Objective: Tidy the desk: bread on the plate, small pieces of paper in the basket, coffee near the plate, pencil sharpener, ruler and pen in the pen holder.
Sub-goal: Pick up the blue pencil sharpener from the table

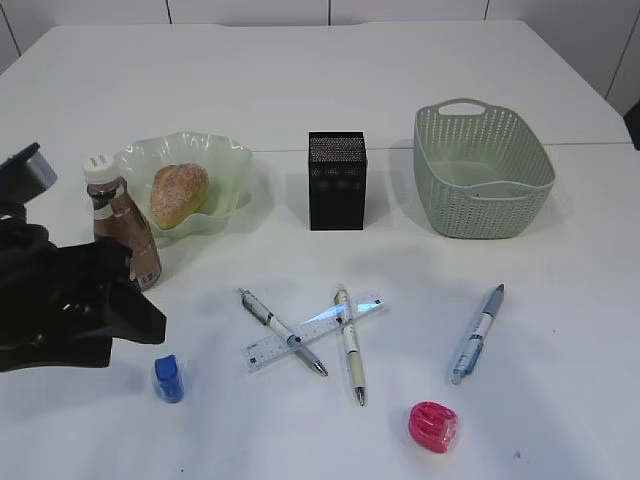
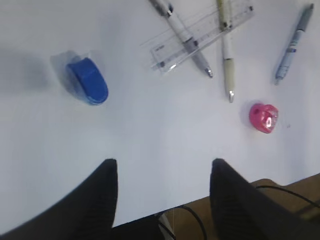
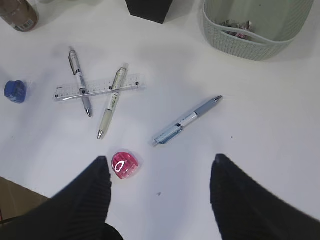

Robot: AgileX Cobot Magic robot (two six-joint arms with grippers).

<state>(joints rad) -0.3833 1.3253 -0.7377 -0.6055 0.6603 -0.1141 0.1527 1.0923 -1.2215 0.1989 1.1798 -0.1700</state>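
Since the oval flour-dusted loaf of bread (image 1: 180, 193) already lies in the ruffled pale green glass plate (image 1: 232, 160) at far left, with the copper-labelled coffee bottle (image 1: 124, 222) just beside it, the stationery is what remains. Nearest the left gripper (image 2: 162, 192), whose jaws stand apart over bare white desk (image 1: 400, 80) holding nothing, sits a small blue plastic pencil sharpener (image 2: 88, 81): light, hard and smooth, best pinched across its flat sides. Further right the clear plastic ruler (image 1: 312, 329) lies flat under two crossed pens (image 1: 350, 340), thin and slippery, likely hard to get under; a pen barrel, taken at mid-length, looks easier. Behind them stands the black mesh pen holder (image 1: 337, 180). A pink sharpener (image 3: 124, 165) lies near, a blue-grey pen (image 3: 186, 121) beyond it; the right gripper (image 3: 160, 187) hangs open and empty above them. At far right, the sage-green woven basket (image 1: 484, 196) hides most of its paper scraps (image 3: 235, 26), and the left arm's dark bulk covers the bottle's base.
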